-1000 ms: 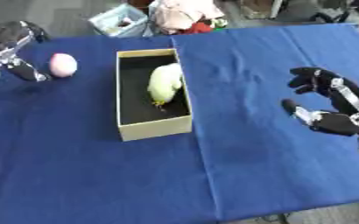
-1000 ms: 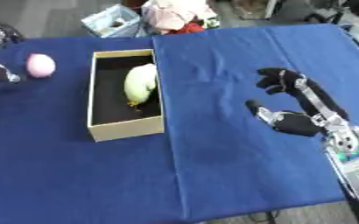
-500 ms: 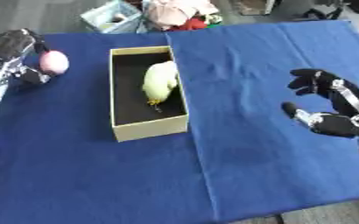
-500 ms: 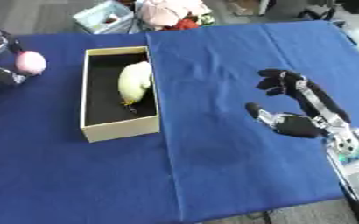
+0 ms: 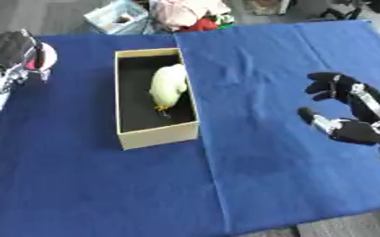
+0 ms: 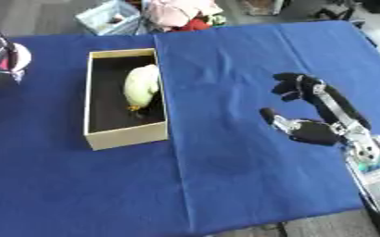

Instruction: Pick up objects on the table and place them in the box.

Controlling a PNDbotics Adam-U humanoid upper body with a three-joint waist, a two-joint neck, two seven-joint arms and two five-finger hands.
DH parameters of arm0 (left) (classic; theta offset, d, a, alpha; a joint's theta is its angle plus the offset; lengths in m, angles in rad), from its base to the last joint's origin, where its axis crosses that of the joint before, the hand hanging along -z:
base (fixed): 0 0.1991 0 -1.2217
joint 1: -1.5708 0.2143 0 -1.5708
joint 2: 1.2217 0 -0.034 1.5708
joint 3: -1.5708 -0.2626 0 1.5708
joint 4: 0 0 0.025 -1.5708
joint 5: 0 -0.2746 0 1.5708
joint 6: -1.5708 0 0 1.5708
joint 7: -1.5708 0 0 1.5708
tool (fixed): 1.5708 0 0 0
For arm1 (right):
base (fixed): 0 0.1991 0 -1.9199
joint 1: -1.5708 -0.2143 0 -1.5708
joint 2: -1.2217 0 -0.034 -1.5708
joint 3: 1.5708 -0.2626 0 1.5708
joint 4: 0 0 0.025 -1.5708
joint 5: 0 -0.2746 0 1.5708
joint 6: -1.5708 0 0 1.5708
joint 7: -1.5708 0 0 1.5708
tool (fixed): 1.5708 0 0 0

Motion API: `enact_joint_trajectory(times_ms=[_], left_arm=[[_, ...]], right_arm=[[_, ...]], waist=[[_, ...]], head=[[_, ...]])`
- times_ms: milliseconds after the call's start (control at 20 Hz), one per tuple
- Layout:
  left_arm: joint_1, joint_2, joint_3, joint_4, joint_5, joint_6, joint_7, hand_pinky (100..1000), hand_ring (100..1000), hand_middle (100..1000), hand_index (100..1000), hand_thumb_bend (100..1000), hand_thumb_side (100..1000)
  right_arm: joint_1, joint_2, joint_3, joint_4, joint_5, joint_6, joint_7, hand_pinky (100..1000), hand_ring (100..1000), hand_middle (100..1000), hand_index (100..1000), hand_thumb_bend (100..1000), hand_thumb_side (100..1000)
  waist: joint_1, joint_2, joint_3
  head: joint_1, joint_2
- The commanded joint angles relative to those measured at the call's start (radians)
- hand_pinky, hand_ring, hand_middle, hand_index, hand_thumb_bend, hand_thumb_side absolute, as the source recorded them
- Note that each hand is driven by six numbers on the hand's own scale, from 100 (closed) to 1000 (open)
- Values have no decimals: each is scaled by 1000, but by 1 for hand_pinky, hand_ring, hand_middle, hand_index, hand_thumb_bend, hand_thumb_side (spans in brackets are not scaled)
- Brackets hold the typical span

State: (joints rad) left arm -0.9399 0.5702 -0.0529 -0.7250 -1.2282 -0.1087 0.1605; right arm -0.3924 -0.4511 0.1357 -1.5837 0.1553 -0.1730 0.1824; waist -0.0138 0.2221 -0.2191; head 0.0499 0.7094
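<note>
At nine to ten o'clock we find the robot's left hand (image 5: 15,48) lowered over a small pink rounded object (image 5: 46,56). Its fingers appear curled about the object, though we cannot tell whether the object is off the blue cloth-covered table (image 5: 250,152). Just right of it, toward eleven o'clock, stands the open tan cardboard box with a dark interior (image 5: 155,135). One pale yellow-white elongated item (image 5: 168,86) already lies inside, against the right wall. At three o'clock the right hand (image 6: 311,115) hovers idle, well apart from the box, its fingers relaxed and spread, holding nothing.

We judge the task partly done: one item is boxed and the pink object remains to be carried in.
</note>
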Motion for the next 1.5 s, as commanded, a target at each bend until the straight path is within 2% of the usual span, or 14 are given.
enact_joint_trajectory(times_ms=[50,300,600,750,1150,1500], left_arm=[[-23,29,8,-48,13,0,20,468,193,118,274,157,100],[-36,26,-34,-154,77,-39,-10,471,194,117,272,155,100],[-55,-6,-146,-329,171,-144,-100,480,200,123,278,149,100],[-63,-31,-190,-381,204,-181,-149,484,202,125,281,146,100],[-47,-102,-260,-381,215,-272,-241,489,202,104,264,100,100],[-28,-128,-285,-360,235,-328,-303,511,260,175,323,141,100]], right_arm=[[-10,-23,-13,-8,-4,0,-4,732,767,656,861,408,424],[-8,-21,-12,-8,-2,-1,-3,732,767,655,861,412,421],[-10,-18,-9,-8,0,-3,0,732,767,654,861,411,421],[-11,-16,-8,-7,0,-3,2,732,768,654,861,409,422],[-15,-12,-5,-5,-1,-5,6,732,767,653,861,405,425],[-16,-9,-4,-4,-2,-6,8,732,768,653,861,399,428]], waist=[[1,-23,1],[4,-29,4],[4,-35,2],[3,-37,0],[5,-38,-7],[3,-38,-6]], head=[[-3,-11],[-9,-10],[-7,-11],[-4,-11],[-3,-13],[-3,-14]])
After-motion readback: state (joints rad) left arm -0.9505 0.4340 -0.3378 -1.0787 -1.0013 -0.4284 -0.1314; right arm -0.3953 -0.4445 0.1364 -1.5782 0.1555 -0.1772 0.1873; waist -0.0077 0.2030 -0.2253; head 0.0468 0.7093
